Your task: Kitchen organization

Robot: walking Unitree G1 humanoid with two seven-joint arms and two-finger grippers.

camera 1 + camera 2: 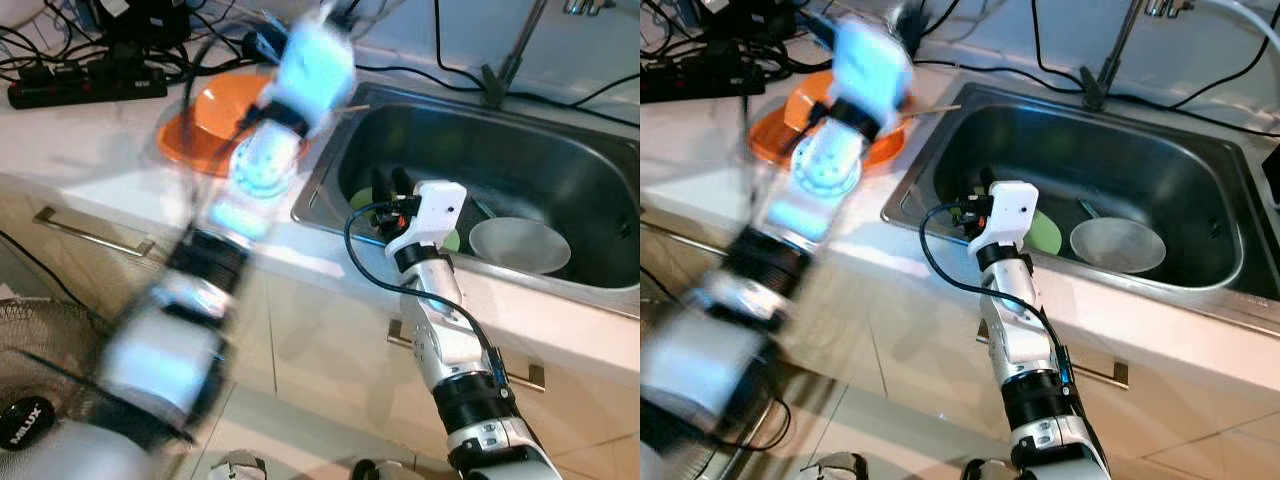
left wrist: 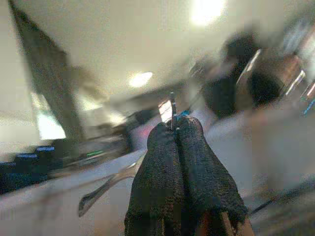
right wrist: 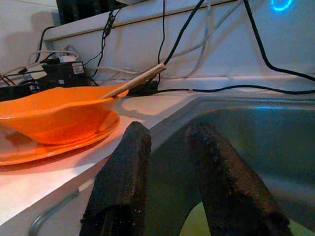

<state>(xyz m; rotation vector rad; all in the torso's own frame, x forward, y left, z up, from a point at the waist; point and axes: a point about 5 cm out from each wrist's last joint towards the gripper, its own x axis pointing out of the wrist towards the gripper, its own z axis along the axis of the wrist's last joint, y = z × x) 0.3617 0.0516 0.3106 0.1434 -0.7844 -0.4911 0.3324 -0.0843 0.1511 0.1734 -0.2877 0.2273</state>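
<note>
1. While our head camera looks down at a white kitchen counter (image 1: 100, 150), we note the left arm swept up across it, heavily blurred, its wrist above the orange dishes.
2. Left gripper (image 2: 175, 129) — in its wrist view the two black fingers (image 2: 157, 182) are pressed together, pinching a thin metal utensil (image 2: 173, 110) whose tip sticks up between the fingertips. We cannot tell what kind of utensil it is; the background there is smeared.
3. Orange plastic bowl (image 3: 54, 115) sits on a flat orange plate (image 3: 59, 147) on the counter, just beside the sink's left rim. A pale wooden stick (image 3: 135, 81) rests in the bowl, leaning out over its edge toward the sink.
4. Stainless steel sink (image 1: 520, 150) is set into the counter. Inside lie a round white bowl (image 1: 520, 245) and, next to it, a lime-green dish (image 1: 1045, 232), partly hidden by the right arm.
5. Right gripper (image 3: 170, 132) — reaching over the sink's front edge, above the basin over the green dish. Its fingers stand apart with a narrow gap and hold nothing.
6. Black power strip (image 1: 85, 85) and tangled black cables (image 1: 420, 72) lie along the back of the counter.
7. Below the counter: cabinet fronts with metal bar handles (image 1: 90, 232), and a floor fan (image 1: 30, 400) at lower left.
</note>
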